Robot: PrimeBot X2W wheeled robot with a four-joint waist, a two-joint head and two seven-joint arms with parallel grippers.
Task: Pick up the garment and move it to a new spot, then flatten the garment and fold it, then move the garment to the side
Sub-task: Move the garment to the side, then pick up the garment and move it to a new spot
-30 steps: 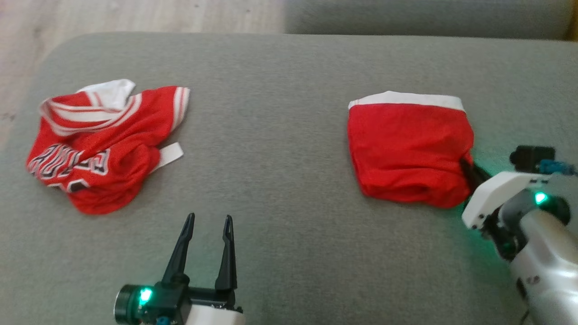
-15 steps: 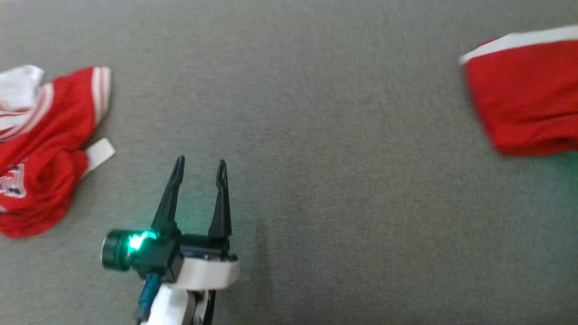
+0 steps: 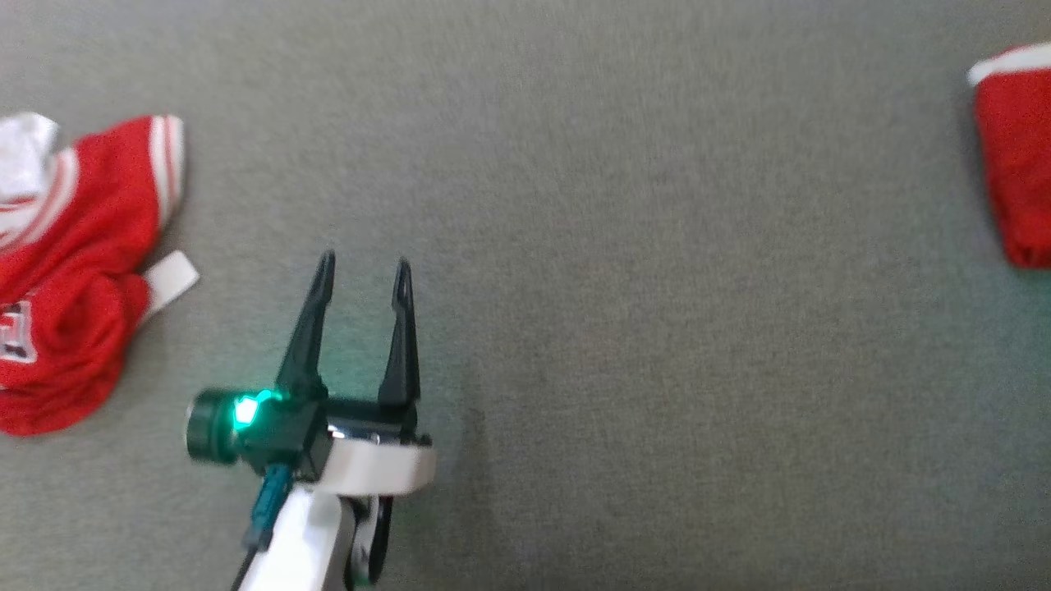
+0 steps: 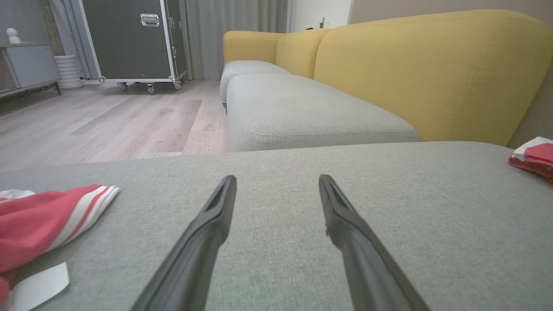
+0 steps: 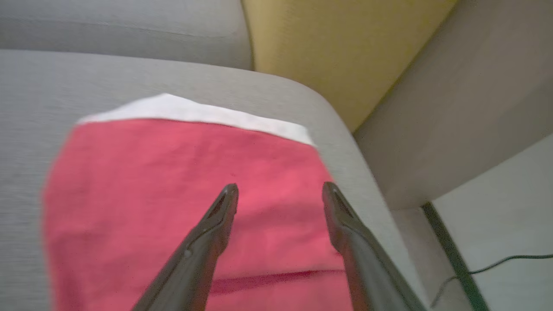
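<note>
The garment (image 3: 1018,164) is a folded red piece with a white band, lying flat on the grey cushion (image 3: 624,328) at the head view's right edge. In the right wrist view my right gripper (image 5: 280,185) hovers over the folded garment (image 5: 173,185), jaws open and holding nothing. My left gripper (image 3: 364,261) stands open and empty at the lower left, just above the cushion. The left wrist view shows the left gripper (image 4: 277,178) spread wide, with the folded garment (image 4: 533,155) far off to its right.
A crumpled red jersey (image 3: 74,271) with white stripes (image 4: 39,220) lies at the left edge, also beside the left fingers. A yellow backrest (image 4: 432,73) rises behind the cushion. Wooden floor (image 4: 108,121) and a black wheeled case (image 4: 129,39) lie beyond. A cable (image 5: 497,263) runs on the floor.
My right gripper was shut on the folded garment's corner and has opened, leaving it flat. The head camera has swung and the folded garment has moved right, so both garments sit at the picture's edges.
</note>
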